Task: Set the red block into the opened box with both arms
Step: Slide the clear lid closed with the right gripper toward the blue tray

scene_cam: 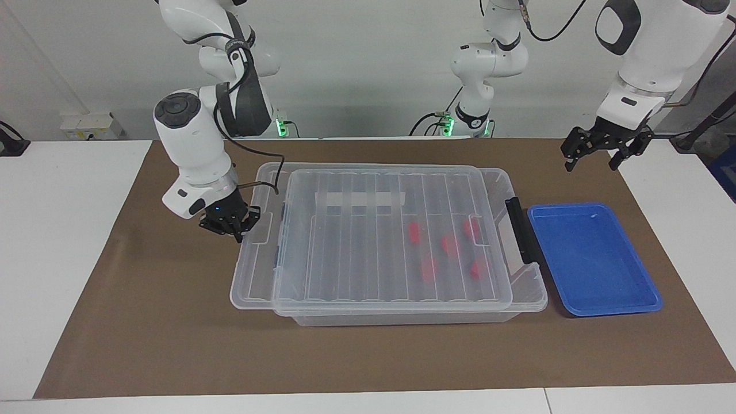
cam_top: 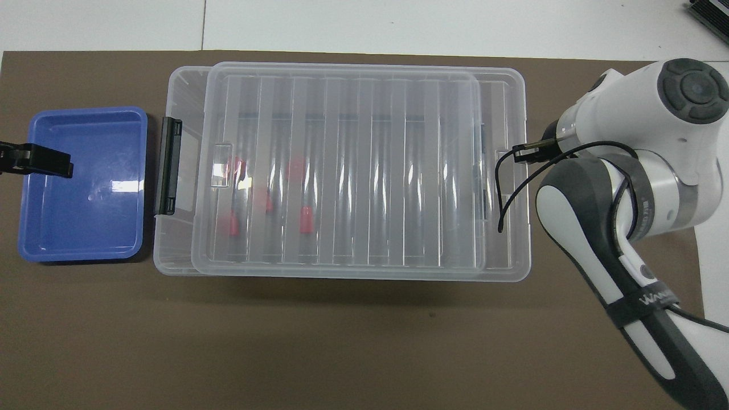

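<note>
Lid (scene_cam: 374,230): ribbed clear plastic, lying almost wholly over the box (scene_cam: 526,282); only a narrow strip of the box's interior shows uncovered at the end by the black clip (scene_cam: 522,230).
Right gripper (scene_cam: 238,225): low at the lid's edge toward the right arm's end of the table, fingertips pinched together on the lid's small tab; the overhead view shows only a sliver of it at that tab (cam_top: 527,152), under the arm's white wrist.
Left gripper (scene_cam: 595,150): fingers spread wide and holding nothing, raised above the brown mat (scene_cam: 144,322) near the blue tray's (scene_cam: 598,299) corner; its arm waits. In the overhead view its black tip (cam_top: 34,162) overlaps the tray's outer edge.
Red blocks (scene_cam: 449,244): inside the box, seen only as pale red blurs through the lid, grouped at the end well apart from the right gripper and toward the black clip; five blurs can be made out in the facing view.
Blue tray: just beside the box's clip end, below the left gripper, with nothing lying in it.
Box: on the brown mat between the two grippers, its long side running from one arm's end of the table to the other.
Cable (scene_cam: 261,158): black, looping from the right arm's wrist down over the lid's corner.
</note>
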